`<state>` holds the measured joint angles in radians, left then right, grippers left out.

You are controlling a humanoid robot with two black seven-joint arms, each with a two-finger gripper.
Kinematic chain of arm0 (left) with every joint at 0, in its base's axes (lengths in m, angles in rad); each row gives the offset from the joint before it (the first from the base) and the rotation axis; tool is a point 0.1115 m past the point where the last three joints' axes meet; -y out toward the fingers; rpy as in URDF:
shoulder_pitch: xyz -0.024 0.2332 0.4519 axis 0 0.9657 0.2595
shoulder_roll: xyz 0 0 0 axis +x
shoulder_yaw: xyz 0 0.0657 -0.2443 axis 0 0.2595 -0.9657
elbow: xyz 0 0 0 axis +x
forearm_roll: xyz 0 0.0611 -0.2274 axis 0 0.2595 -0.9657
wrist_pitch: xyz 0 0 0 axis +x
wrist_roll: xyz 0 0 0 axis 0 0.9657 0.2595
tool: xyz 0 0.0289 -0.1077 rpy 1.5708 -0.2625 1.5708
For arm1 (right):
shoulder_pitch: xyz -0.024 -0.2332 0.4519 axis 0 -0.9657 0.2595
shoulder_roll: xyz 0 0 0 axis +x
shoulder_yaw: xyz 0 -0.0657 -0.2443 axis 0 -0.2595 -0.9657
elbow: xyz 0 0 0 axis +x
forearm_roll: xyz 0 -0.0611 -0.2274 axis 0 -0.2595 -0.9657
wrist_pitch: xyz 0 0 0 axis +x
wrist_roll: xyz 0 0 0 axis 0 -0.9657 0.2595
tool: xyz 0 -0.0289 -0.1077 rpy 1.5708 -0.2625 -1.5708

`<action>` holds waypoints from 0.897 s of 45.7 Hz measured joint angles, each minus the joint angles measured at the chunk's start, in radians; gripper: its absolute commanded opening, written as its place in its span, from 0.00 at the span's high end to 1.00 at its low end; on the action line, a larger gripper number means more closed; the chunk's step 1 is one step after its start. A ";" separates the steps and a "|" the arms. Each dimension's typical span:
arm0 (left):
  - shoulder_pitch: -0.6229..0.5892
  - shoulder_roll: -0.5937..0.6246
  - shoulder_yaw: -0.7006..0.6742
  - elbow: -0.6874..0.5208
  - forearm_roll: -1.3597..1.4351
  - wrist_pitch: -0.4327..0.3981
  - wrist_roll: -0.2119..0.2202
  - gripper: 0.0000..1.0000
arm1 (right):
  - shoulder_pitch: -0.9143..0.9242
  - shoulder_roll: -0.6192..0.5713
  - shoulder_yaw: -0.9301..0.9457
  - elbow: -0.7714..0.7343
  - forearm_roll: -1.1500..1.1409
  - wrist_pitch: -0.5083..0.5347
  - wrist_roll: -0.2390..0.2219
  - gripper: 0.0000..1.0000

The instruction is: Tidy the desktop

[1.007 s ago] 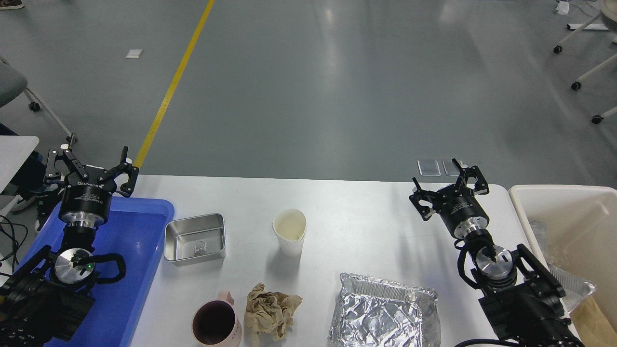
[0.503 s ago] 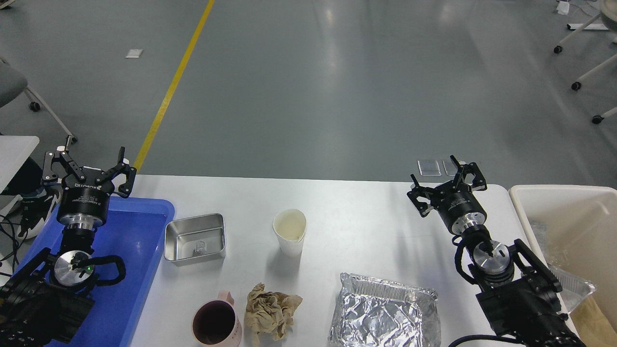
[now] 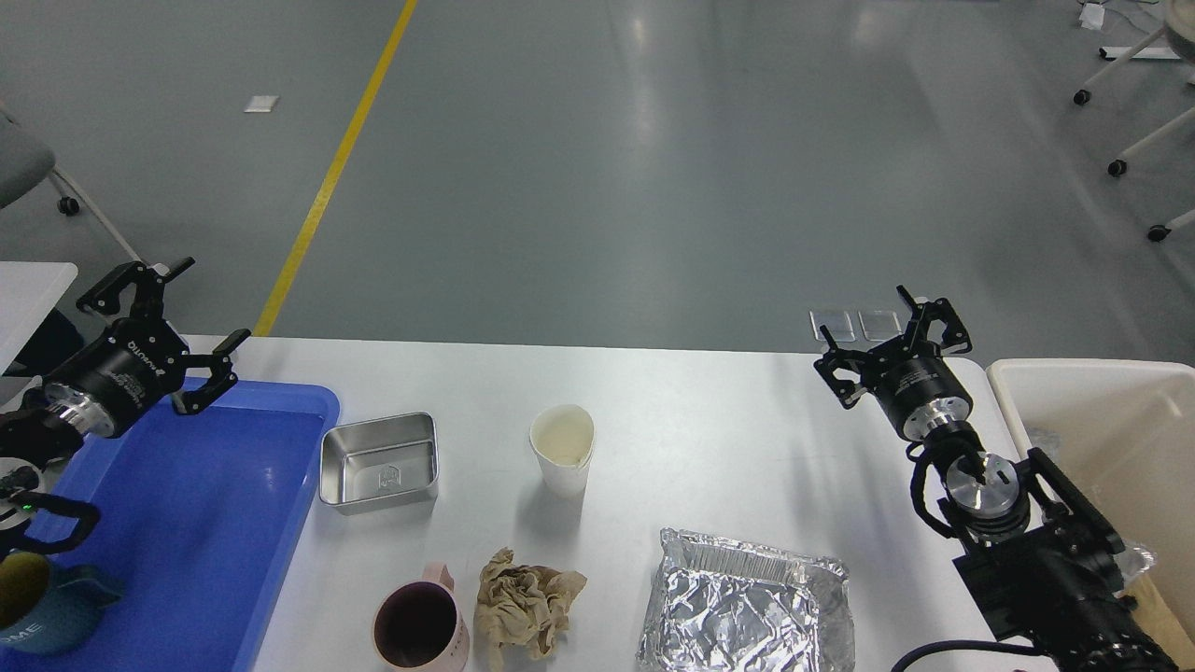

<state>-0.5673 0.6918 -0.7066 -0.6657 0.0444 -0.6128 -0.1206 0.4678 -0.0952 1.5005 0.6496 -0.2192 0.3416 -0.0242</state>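
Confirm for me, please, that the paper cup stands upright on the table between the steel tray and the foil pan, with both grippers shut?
Not quite: the head view shows the left gripper and right gripper open and empty. The paper cup does stand upright on the table between the steel tray and foil pan.

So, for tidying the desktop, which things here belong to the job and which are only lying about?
Belong to the job:
desktop
steel tin
paper cup
pink mug
crumpled paper
foil tray
blue tray
cream bin
blue mug

Just lying about:
office chairs
floor plates
yellow line
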 measured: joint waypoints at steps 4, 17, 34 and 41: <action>-0.017 0.086 0.066 -0.033 0.001 0.007 0.044 0.04 | 0.000 -0.016 -0.004 0.024 0.000 0.000 0.000 0.00; -0.113 0.303 0.140 -0.054 0.142 0.019 0.124 0.05 | -0.016 -0.019 -0.004 0.059 0.003 0.007 -0.001 0.00; -0.198 0.502 0.158 -0.172 0.321 0.016 0.113 0.03 | -0.026 -0.041 0.007 0.073 0.006 0.015 -0.001 0.00; -0.193 0.619 0.159 -0.312 0.390 -0.023 0.101 0.03 | -0.026 -0.045 0.007 0.082 0.006 0.016 -0.001 0.00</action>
<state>-0.7604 1.3109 -0.5476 -0.9778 0.4349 -0.6355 -0.0196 0.4417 -0.1406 1.5071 0.7317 -0.2131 0.3575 -0.0247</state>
